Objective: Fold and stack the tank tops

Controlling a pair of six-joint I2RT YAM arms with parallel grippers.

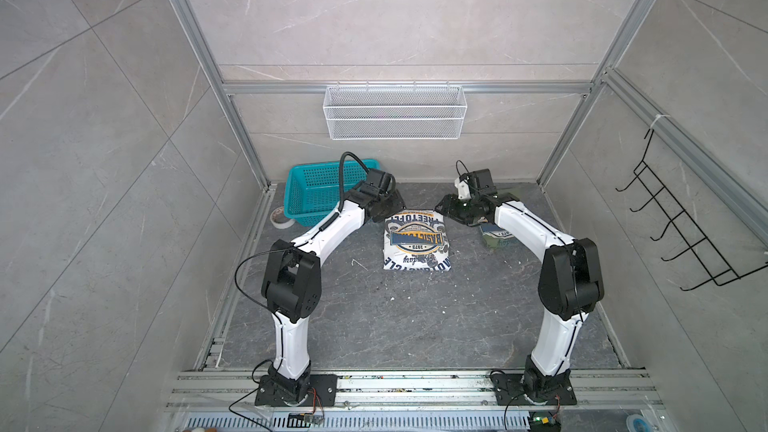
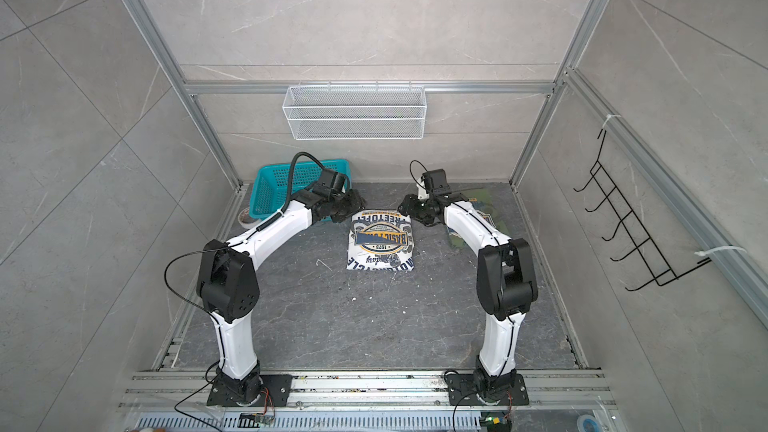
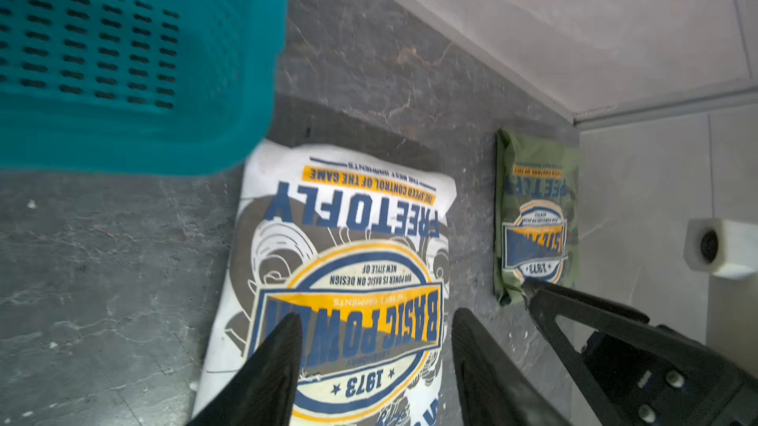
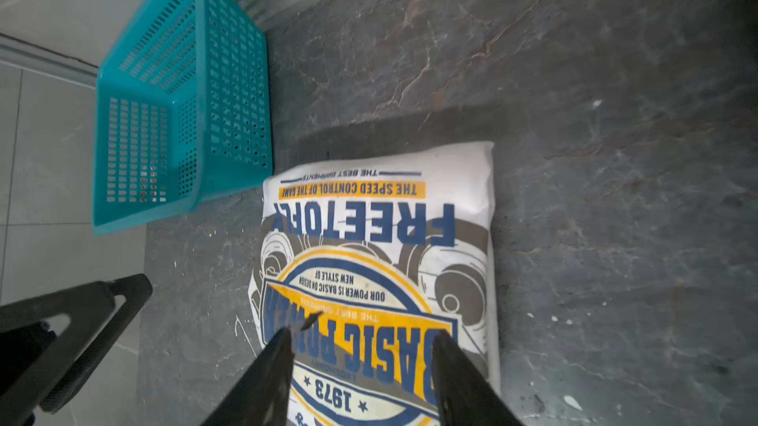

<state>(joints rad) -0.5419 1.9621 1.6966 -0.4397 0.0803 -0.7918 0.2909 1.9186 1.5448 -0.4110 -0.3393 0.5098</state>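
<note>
Folding looks done but stacking is left: the white tank top lies centred, the olive tank top apart at its 3 o'clock, with the left gripper and right gripper spread and empty at its 11 and 1 o'clock.

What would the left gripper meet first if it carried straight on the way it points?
Most likely the folded white tank top: in the left wrist view the left gripper, jaws apart, aims at its chest graphic. The gap between them is unclear.
</note>
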